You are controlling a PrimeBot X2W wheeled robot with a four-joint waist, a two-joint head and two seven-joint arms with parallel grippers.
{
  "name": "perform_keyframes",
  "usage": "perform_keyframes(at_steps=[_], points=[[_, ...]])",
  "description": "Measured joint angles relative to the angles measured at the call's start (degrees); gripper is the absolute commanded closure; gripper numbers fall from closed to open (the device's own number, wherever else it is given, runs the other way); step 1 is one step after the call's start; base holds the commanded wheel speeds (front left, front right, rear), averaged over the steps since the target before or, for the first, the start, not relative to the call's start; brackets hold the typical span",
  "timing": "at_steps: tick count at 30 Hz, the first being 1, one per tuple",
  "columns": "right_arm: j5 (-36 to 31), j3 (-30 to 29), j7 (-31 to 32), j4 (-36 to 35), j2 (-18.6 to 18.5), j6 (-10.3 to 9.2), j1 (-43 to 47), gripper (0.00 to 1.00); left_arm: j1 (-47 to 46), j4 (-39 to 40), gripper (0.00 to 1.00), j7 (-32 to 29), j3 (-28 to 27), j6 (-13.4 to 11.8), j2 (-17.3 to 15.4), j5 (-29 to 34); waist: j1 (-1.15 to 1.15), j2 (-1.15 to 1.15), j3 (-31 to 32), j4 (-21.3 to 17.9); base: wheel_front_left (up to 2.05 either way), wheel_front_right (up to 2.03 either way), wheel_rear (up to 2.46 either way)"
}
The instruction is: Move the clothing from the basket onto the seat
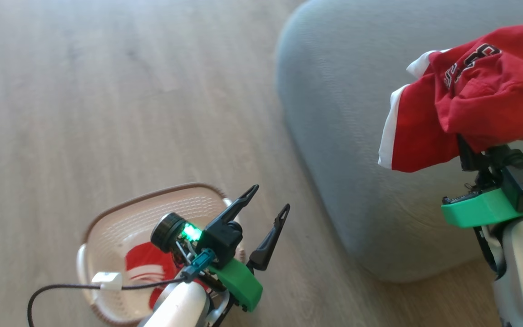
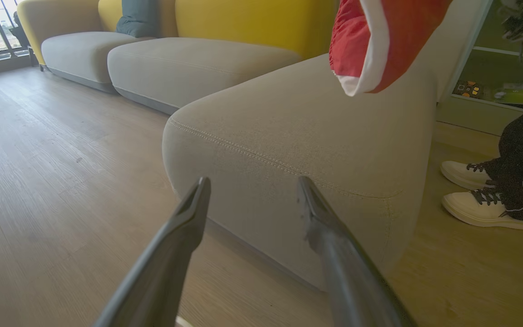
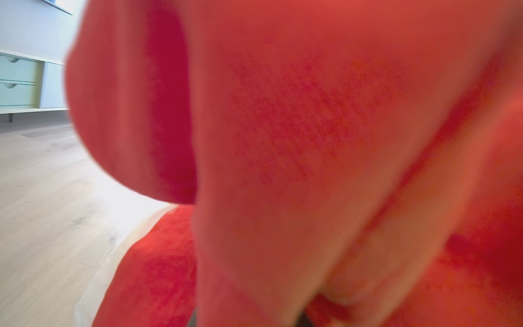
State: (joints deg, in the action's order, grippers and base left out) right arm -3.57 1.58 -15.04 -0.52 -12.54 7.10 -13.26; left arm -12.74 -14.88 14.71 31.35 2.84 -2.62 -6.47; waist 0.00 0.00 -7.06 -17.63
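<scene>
Two red pieces of clothing are lying in different places relative to the seat. The first garment, red with white trim and dark lettering, is hanging bunched above the seat's right part in the head view. It is draping over the right end effector, whose fingers are hiding under the cloth, with the jaws pressing together on the fabric. In the right wrist view the blurred red folds are crowding the lens. In the left wrist view a white-edged corner of this garment is dangling just over the seat's top.

The second garment, red with white stripes, is resting inside the basket. The basket is standing on the wooden floor, left of the seat and apart from it.

The left end effector is hovering between the basket and the seat, over the basket's seat-side rim. Its two dark fingers are standing wide apart and gripping nothing, pointing toward the seat's rounded corner.

A person's pale shoes are standing on the floor beside the seat, at the right of the left wrist view.
</scene>
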Motion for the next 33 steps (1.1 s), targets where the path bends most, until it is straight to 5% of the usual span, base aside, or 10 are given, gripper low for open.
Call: perform_keyframes(at_steps=[13, 33], points=[[-0.08, -5.60, 0.00, -1.74, 1.77, -0.01, 3.96, 1.00, -0.24, 0.44, 0.00, 0.00, 2.37, 1.09, 0.00, 0.41, 0.00, 0.00, -0.85, -12.00, 0.00, 0.00, 0.00], [0.00, -6.97, 0.00, -2.40, 3.54, 0.00, 4.60, 1.00, -2.45, -0.78, 0.00, 0.00, 3.56, 1.49, -0.21, 0.33, 0.00, 0.00, -2.93, -12.67, 0.00, 0.00, 0.00]])
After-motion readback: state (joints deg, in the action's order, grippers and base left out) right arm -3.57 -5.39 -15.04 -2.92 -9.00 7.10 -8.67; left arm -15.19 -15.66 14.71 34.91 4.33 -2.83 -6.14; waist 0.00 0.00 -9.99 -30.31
